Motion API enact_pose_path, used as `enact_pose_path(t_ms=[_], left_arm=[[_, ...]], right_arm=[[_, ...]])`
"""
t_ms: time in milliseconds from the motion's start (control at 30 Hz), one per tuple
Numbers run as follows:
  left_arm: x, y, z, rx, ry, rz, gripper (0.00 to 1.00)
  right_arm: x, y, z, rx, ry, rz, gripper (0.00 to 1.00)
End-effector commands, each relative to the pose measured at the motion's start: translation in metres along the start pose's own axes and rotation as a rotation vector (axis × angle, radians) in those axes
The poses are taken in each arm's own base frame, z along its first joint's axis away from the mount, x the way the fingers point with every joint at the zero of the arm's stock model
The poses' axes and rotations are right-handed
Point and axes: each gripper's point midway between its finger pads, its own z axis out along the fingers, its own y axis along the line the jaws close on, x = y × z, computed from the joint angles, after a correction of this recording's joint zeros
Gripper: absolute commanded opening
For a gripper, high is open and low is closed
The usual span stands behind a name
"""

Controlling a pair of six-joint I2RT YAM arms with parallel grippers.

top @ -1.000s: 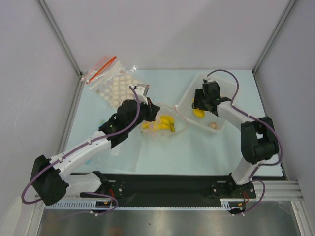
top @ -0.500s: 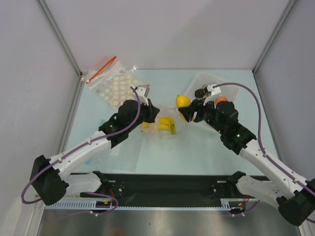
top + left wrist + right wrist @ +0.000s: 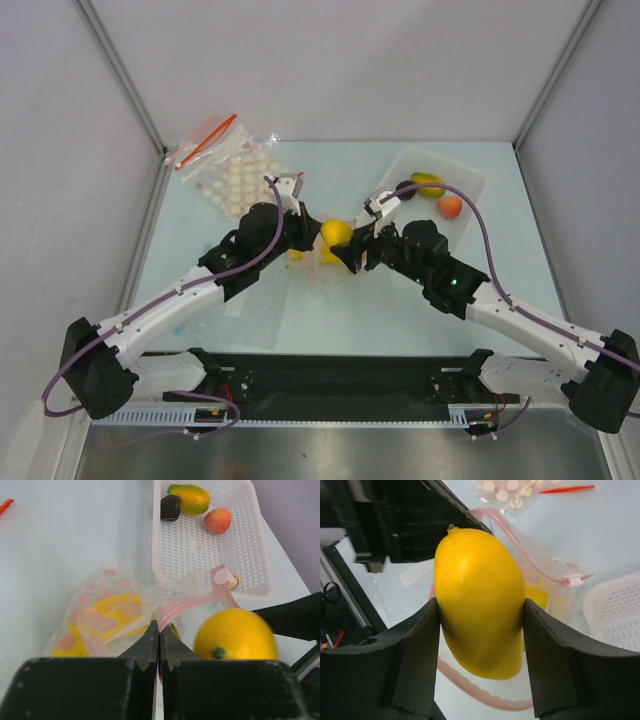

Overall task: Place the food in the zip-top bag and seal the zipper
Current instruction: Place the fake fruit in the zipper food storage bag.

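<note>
My left gripper (image 3: 159, 630) is shut on the pink zipper strip (image 3: 185, 605) of the clear pink-dotted zip-top bag (image 3: 100, 615) and holds its mouth up. The yellow banana bunch (image 3: 115, 615) lies inside the bag. My right gripper (image 3: 480, 605) is shut on a smooth yellow toy fruit (image 3: 480, 600) and holds it just above the open bag mouth (image 3: 485, 700), close to my left gripper (image 3: 305, 232). In the top view the fruit (image 3: 336, 232) hangs over the bag (image 3: 322, 268). The green-yellow mango (image 3: 189, 491), dark purple piece (image 3: 170, 507), peach (image 3: 218, 520) and beige piece (image 3: 234, 581) lie in the basket.
The white perforated basket (image 3: 472, 185) stands at the back right. A second clear bag of cream discs (image 3: 235, 180) with red strips lies at the back left. The two arms nearly meet over the table's middle.
My right arm has lifted the yellow fruit out of the basket and carried it left to the bag mouth. My left gripper has kept its hold on the zipper edge.
</note>
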Motion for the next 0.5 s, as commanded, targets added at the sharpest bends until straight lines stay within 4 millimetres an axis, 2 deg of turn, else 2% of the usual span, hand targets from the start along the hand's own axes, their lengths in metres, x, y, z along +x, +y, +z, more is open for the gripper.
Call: enact_pose_path(t_ms=[0, 33, 67, 133, 167, 233, 400, 467], left_arm=[[-0.035, -0.017, -0.014, 0.053, -0.090, -0.015, 0.03], [-0.037, -0.017, -0.017, 0.054, -0.096, -0.017, 0.03], [-0.037, -0.015, -0.017, 0.043, -0.099, -0.016, 0.03], [-0.037, -0.012, -0.018, 0.026, -0.101, -0.018, 0.03], [-0.039, -0.010, -0.019, 0.013, -0.105, -0.018, 0.03], [-0.037, -0.008, -0.018, 0.004, -0.101, -0.017, 0.03], [-0.041, -0.004, -0.021, -0.017, -0.117, -0.018, 0.03], [-0.042, -0.003, -0.023, -0.021, -0.124, -0.014, 0.03]], right_arm=[[-0.012, -0.001, 0.012, 0.012, -0.039, -0.022, 0.47], [-0.008, -0.001, 0.013, 0.015, -0.031, -0.019, 0.55], [-0.007, -0.002, 0.015, 0.022, -0.027, -0.016, 0.71], [-0.006, 0.000, 0.015, 0.015, -0.029, -0.016, 0.87], [-0.008, 0.000, 0.014, 0.014, -0.035, -0.013, 0.90], [-0.009, -0.003, 0.012, 0.039, -0.046, -0.011, 0.93], [-0.017, -0.009, 0.005, 0.072, -0.075, 0.003, 0.91], [-0.021, -0.026, 0.000, 0.170, -0.087, 0.026, 0.88]])
